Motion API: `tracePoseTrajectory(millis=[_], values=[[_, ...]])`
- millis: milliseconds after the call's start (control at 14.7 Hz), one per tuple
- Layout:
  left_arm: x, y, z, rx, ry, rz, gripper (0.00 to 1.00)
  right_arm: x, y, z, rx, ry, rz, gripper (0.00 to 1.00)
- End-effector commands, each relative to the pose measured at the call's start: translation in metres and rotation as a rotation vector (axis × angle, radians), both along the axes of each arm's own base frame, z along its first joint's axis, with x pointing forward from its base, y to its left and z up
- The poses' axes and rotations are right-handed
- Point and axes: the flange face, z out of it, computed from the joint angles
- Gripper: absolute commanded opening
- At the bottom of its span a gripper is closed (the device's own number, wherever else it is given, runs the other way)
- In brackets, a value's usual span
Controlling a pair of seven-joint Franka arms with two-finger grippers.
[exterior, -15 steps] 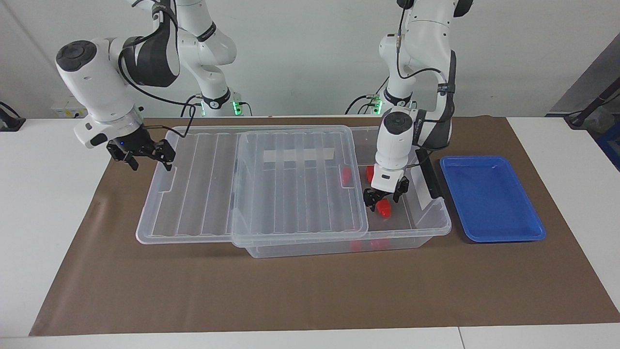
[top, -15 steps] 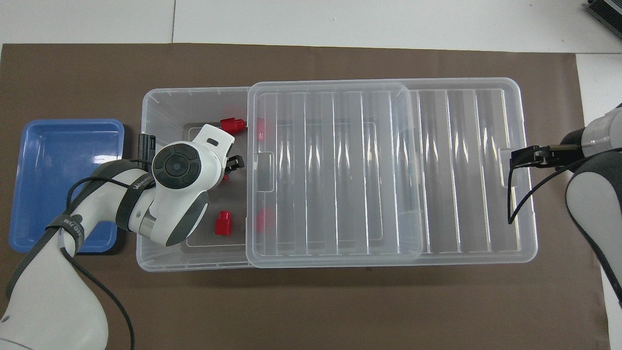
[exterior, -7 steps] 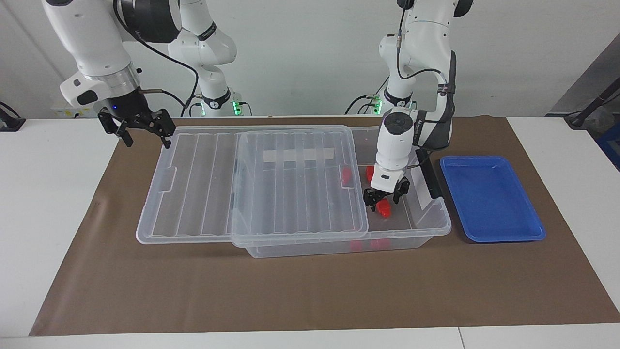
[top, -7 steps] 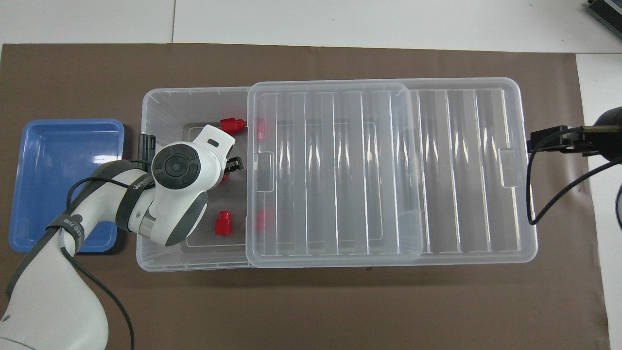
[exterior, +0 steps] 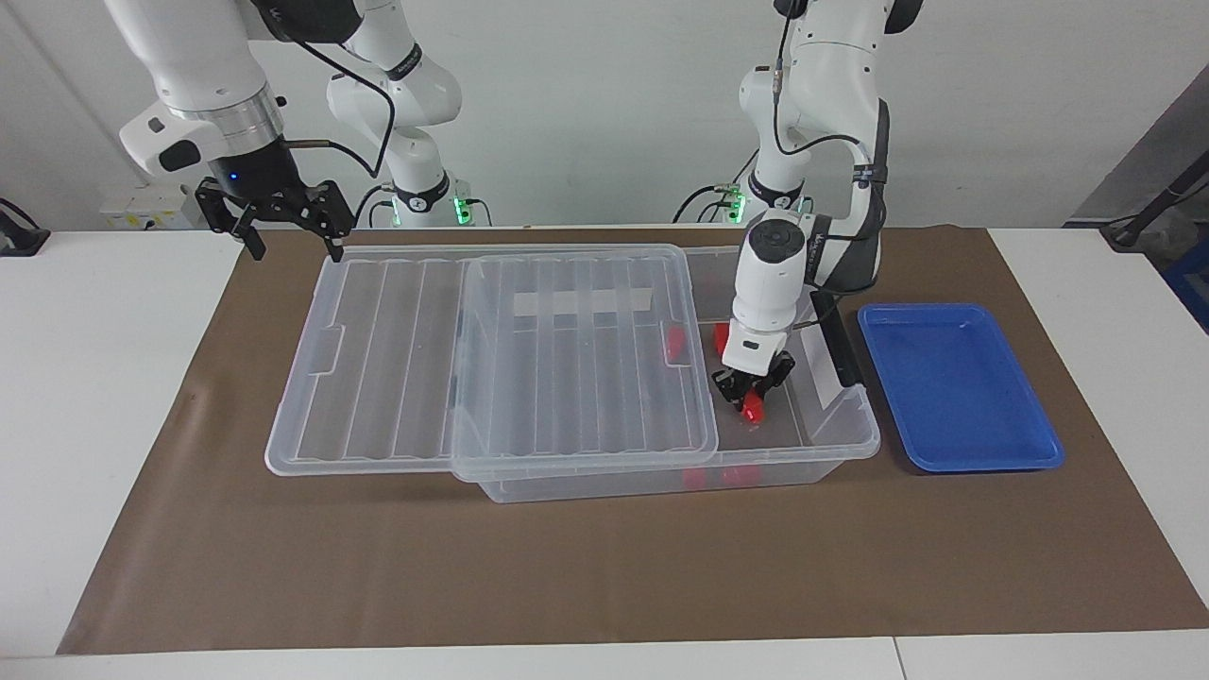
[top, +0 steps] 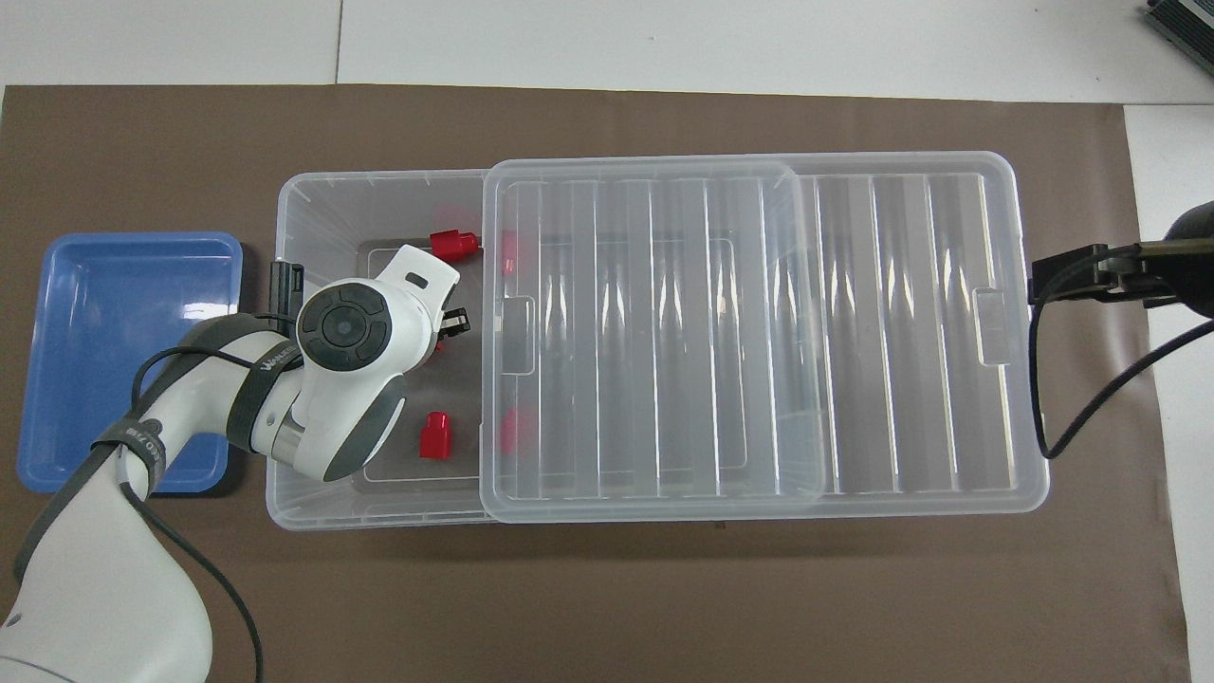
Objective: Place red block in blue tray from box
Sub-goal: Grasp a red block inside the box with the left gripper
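Fingers of the left gripper [exterior: 751,397] were pinched shut on the small bright red plastic block [exterior: 752,406], low inside the open end of the big clear plastic box [exterior: 831,444]. To do this step well, I think the arm should lift straight up, slowly, so the block clears the wall and the black latch handle [exterior: 837,340], then go sideways to the shallow blue plastic tray [exterior: 954,387] beside the box.

The right gripper [exterior: 283,212] waited with fingers wide, up in the air over the brown mat [exterior: 567,567] near a corner of the clear ribbed lid [exterior: 491,359].

Counting: five red blocks, one box, one lid slid partway off, one tray, two arms.
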Motion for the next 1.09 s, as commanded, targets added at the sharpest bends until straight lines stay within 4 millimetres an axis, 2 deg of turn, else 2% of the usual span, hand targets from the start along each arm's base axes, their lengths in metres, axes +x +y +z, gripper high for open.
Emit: tracePoseTrajectory(millis=[0,136,477,885,1022], values=[[0.000,0.003,0.001,0.012,-0.013,-0.014,0.05,0.003,-0.001,0.002,-0.024,0.038,-0.024,1.00],[0.009,0.003,0.015,0.019,-0.014,-0.004,0.05,-0.001,-0.007,0.001,-0.018,0.067,-0.036,1.00],[0.027,0.005,0.069,0.055,0.011,0.029,0.05,-0.020,-0.025,0.005,-0.005,0.086,-0.071,1.00],[0.032,0.011,0.134,0.091,0.055,0.035,0.05,-0.028,-0.026,-0.001,-0.002,0.104,-0.070,1.00],[0.035,0.021,0.153,0.073,0.078,0.029,0.05,-0.028,-0.026,-0.001,-0.002,0.103,-0.069,1.00]])
